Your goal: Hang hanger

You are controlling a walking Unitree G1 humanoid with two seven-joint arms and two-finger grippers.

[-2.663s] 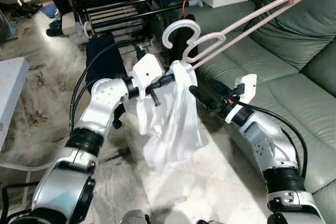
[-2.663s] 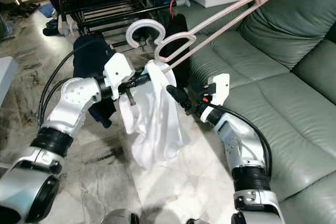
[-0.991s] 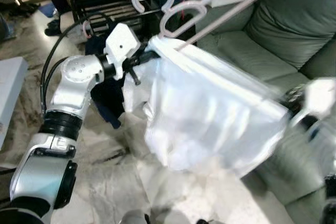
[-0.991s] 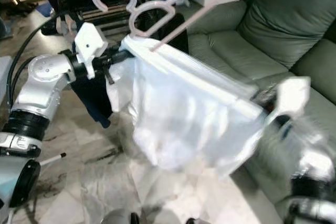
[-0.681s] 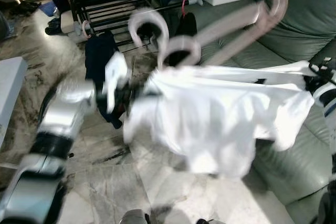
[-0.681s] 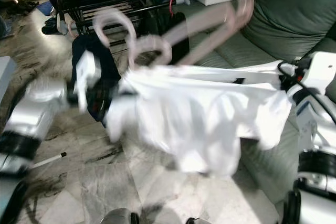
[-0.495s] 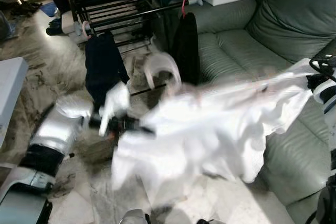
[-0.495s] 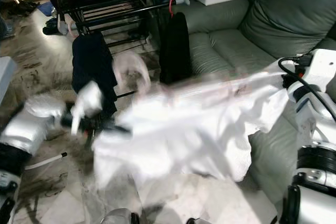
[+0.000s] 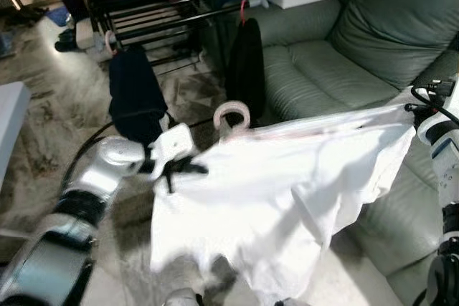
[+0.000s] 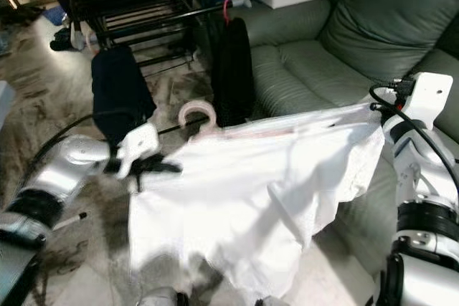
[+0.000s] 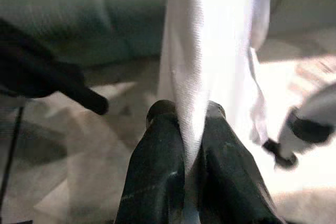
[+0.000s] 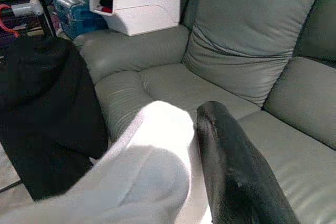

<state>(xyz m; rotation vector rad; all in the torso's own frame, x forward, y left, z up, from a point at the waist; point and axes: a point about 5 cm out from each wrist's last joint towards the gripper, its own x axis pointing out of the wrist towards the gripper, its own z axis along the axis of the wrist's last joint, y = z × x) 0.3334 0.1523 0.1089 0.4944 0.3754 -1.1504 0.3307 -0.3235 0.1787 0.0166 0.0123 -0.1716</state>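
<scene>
We are seeing the pink hanger (image 9: 233, 114) hook-up between the arms, its bar inside the white garment (image 9: 287, 198), which is spreading wide in mid-air over the floor beside the sofa (image 9: 337, 55). The left gripper (image 11: 185, 129) is pinching a fold of the cloth, fingers tight on it. The right gripper (image 12: 210, 145) is holding the garment's other end; one black finger is pressing against the fabric. Behind, dark clothes (image 9: 133, 91) are hanging on a black drying rack (image 9: 158, 12).

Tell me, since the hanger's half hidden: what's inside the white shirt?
The pink hanger: its hook sticks out at the white shirt collar, faint bar shows through. Its ends are covered.
</scene>
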